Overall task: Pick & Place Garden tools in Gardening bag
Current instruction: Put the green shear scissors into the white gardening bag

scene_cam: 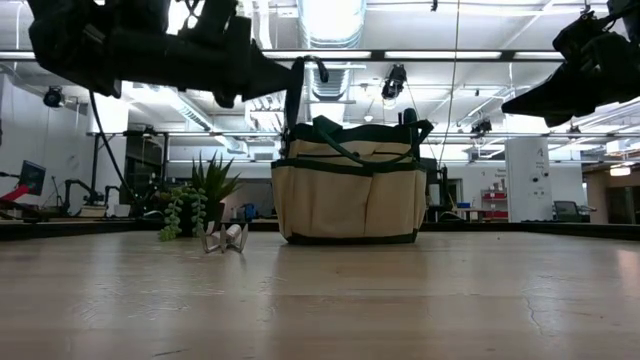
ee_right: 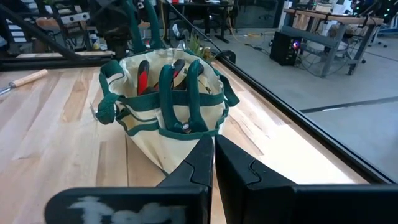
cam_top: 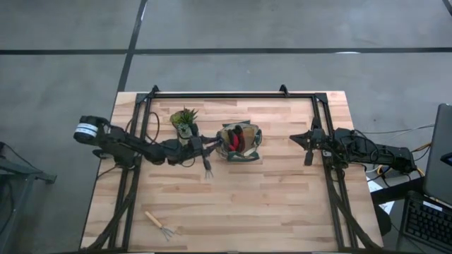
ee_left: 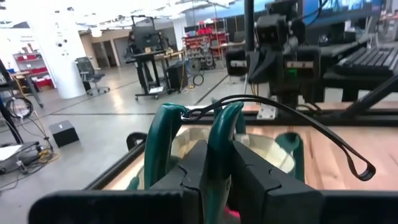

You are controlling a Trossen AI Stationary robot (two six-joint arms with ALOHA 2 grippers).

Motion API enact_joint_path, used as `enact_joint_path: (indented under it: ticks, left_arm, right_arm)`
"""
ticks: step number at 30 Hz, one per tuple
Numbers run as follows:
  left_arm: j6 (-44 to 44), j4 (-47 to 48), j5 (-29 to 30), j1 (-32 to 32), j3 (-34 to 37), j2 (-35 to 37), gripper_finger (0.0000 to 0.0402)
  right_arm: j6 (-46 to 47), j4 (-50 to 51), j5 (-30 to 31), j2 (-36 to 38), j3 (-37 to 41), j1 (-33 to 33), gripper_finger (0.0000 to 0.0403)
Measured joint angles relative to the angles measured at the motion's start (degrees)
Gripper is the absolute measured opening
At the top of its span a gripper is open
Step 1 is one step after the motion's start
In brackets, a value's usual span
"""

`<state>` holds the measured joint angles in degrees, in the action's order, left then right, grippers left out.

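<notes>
The left gripper (ee_left: 214, 180) was seen with its two dark fingers (ee_left: 255, 180) clenched on a dark green handle (ee_left: 221, 134) of a hand tool by the small tan canvas gardening bag with green trim (cam_top: 239, 143), at the bag's left edge near the middle of the pale wooden table (cam_top: 268, 204). The bag stood upright on the tabletop, as the low view showed (scene_cam: 348, 195). Red-and-black items (ee_right: 142, 78) were seen inside its open mouth.

One pale wooden-handled fork with metal tines (cam_top: 207, 165) lay on the table just beside the bag, below the left gripper. A second wooden-handled fork (cam_top: 158, 224) lay well apart, near the table's front left corner. A small spiky green potted plant (cam_top: 184, 121) stood near the bag's left side, behind the left arm.

The right gripper (ee_right: 211, 165) was held above the table to the bag's right, apart from it, its fingers pressed together on nothing.
</notes>
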<state>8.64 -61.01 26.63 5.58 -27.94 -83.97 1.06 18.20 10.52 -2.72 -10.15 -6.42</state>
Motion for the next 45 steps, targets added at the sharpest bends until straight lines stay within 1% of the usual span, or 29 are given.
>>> enact_joint_path:
  ticks: [6, 10, 15, 20, 27, 32, 35, 41, 45]
  left_arm:
    - [-0.6, 0.9, 0.0, 0.1, 0.0, -1.0, 0.0053]
    - [-0.7, 3.9, 0.0, 0.1, 0.0, -1.0, 0.0053]
    - [-1.2, 4.7, 0.0, 0.2, 0.1, -1.0, 0.0053]
    - [-1.3, 8.4, -0.1, 0.2, 0.1, -1.0, 0.0053]
    - [-0.5, 11.2, 0.0, 0.2, 0.1, -1.0, 0.0053]
    - [-1.8, 14.8, 3.2, 0.1, 0.1, -1.0, 0.0053]
    - [-2.9, 15.1, 4.7, 0.1, 0.1, -1.0, 0.0053]
    - [-3.7, 16.2, 5.2, 0.1, 0.1, -1.0, 0.0053]
    - [-6.7, 16.5, 8.3, 0.1, 0.1, -0.8, 0.0060]
  right_arm:
    - [0.2, 0.0, 0.0, 0.0, 0.0, 0.0, 0.0008]
    - [0.0, 0.0, 0.0, 0.0, 0.0, 0.0, 0.0008]
    - [0.2, 0.0, 0.0, 0.0, 0.0, 0.0, 0.0008]
    - [0.5, 0.0, 0.0, 0.0, 0.0, 0.0, 0.0008]
    - [0.3, 0.0, 0.0, 0.0, 0.0, 0.0, 0.0008]
    - [0.0, 0.0, 0.0, 0.0, 0.0, 0.0, 0.0008]
    - [0.3, 0.0, 0.0, 0.0, 0.0, 0.0, 0.0008]
    - [0.0, 0.0, 0.0, 0.0, 0.0, 0.0, 0.0008]
    - [0.4, 0.0, 0.0, 0.0, 0.0, 0.0, 0.0008]
